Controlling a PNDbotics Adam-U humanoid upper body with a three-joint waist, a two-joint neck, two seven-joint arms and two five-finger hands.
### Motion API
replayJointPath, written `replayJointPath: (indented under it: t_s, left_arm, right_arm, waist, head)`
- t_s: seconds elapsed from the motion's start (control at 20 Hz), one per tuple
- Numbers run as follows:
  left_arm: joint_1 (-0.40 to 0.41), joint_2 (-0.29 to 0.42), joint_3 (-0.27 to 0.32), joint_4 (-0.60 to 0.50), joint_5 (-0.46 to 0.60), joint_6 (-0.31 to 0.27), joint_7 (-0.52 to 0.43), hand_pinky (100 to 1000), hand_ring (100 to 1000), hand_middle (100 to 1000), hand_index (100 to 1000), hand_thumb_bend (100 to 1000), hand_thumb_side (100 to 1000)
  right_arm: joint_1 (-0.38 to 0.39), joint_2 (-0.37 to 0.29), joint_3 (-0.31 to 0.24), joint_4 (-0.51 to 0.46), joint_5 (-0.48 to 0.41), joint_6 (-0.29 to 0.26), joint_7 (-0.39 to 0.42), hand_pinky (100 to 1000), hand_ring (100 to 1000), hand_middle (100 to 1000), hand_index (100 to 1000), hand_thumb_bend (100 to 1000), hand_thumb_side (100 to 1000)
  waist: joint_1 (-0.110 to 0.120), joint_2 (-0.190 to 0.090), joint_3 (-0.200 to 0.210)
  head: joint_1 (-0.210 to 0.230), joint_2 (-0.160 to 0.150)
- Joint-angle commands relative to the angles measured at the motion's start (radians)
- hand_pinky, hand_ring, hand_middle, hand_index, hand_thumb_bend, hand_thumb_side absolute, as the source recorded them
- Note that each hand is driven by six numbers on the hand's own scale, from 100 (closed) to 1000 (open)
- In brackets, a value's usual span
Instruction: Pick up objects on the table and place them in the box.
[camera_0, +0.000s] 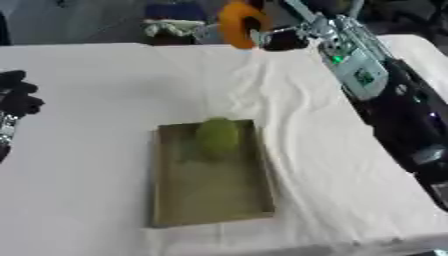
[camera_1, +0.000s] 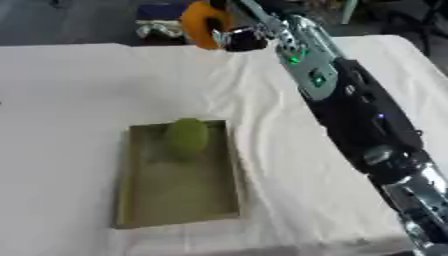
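Left hand (camera_0: 17, 97): black, seen only in the left eye view at the 9 o'clock edge of the frame. It hangs well above the white cloth-covered table (camera_0: 79, 150), fingers bunched and curled, nothing in them. It is well apart from everything else.

Shallow rectangular olive-brown cardboard box (camera_0: 210, 192): lies flat on the cloth a little below the middle of the view, long side running from 12 to 6 o'clock. Low walls, open top (floor bare over its nearer two thirds).

Round pale-green fruit-like object (camera_0: 218, 136): sits inside the box at the 12 o'clock end, against or just beside the far wall. I cannot tell whether it touches that wall. It rests alone in the box.

The cloth is rumpled in long folds running from the box's 1 o'clock corner up toward the far edge of the table and down along the right side.

Right arm (camera_1: 350, 100): black with a grey-green forearm panel carrying small green lights, comes in from the 4 o'clock corner and reaches diagonally to 12 o'clock, past the far edge of the table.

Right hand (camera_1: 238, 39): black and silver, at the far table edge, closed round a rounded orange object (camera_1: 199, 25), which is lifted clear of the cloth. The orange object is well apart from the box, at its 12 o'clock.
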Motion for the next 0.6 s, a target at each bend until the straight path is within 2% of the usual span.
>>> replayJointPath:
  t_s: [0.05,0.3,0.6]
  left_arm:
    - [-0.008,0.024,0.007,-0.012,-0.003,-0.001,0.003,659,629,634,807,407,713]
    - [-0.009,0.026,0.006,-0.012,-0.002,-0.002,0.003,659,630,634,807,407,714]
    - [-0.009,0.026,0.005,-0.011,-0.002,-0.002,0.001,659,631,634,807,406,715]
  right_arm:
    - [-0.002,-0.029,0.045,-0.054,-0.079,-0.010,0.123,732,735,499,546,100,100]
    - [0.029,-0.018,0.123,-0.041,-0.138,-0.026,0.288,748,753,512,551,100,100]
    - [0.039,-0.019,0.155,-0.030,-0.143,-0.055,0.417,760,763,518,542,100,100]
  waist:
    - [0.001,-0.018,0.002]
    - [0.001,-0.017,0.007]
    - [-0.003,-0.017,0.007]
  head:
    - [-0.003,0.000]
    - [-0.006,0.002]
    - [-0.008,0.003]
